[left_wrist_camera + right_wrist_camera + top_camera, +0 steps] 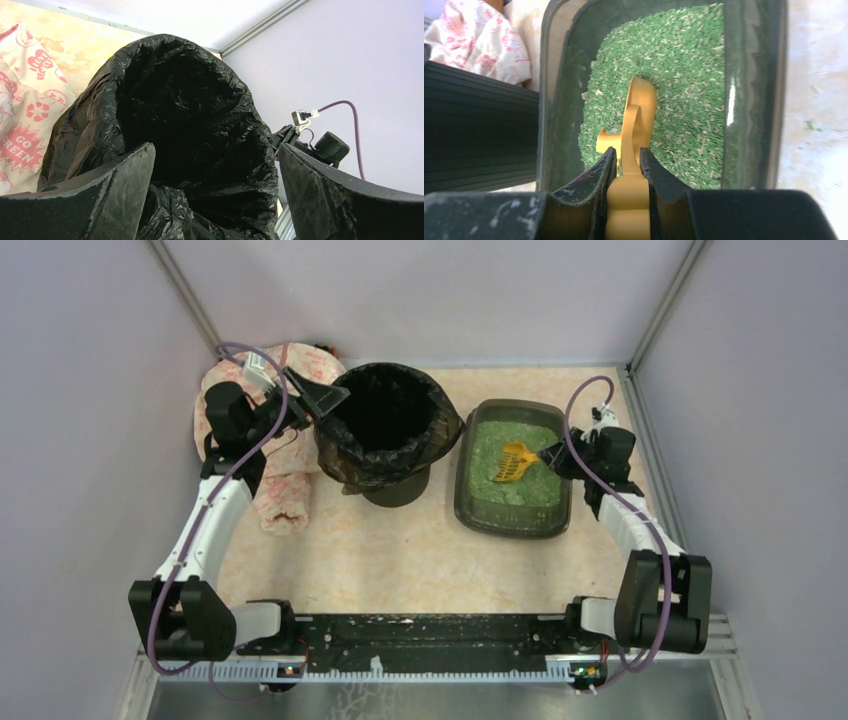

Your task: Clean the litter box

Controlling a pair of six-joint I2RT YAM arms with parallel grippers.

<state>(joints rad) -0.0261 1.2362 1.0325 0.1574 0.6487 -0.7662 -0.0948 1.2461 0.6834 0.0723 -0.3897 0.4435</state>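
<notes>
**Scoop in the Litter Box, Bin Beside It**

Pale tabletop (400,550), with grey walls on three sides.

Near the back, in the middle: a round bin (345,455) lined with a black bag. Mouth open, all dark inside.

Left of the bin: a crumpled pink-and-white bag (285,490), lying on the tabletop.

Just right of the bin: the litter box (468,510). A dark, flat tray with round corners, flat on the tabletop. Full of green grains (525,490).

Left claw (322,398): spread wide, with nothing in it. Up by the bin's left rim, pointing into the black mouth. Touching the rim or not, cannot tell. Seen from the left wrist: two dark fingers (100,195) low down and far apart, with the black bag between and behind.

Right claw (553,457): over the right side of the box. Squeezed tight on the handle of the yellow scoop (513,462).

Seen from the right wrist: handle pinched between two dark fingers (599,175). Scoop head tipped down, resting in the grains near the middle of the box.
</notes>
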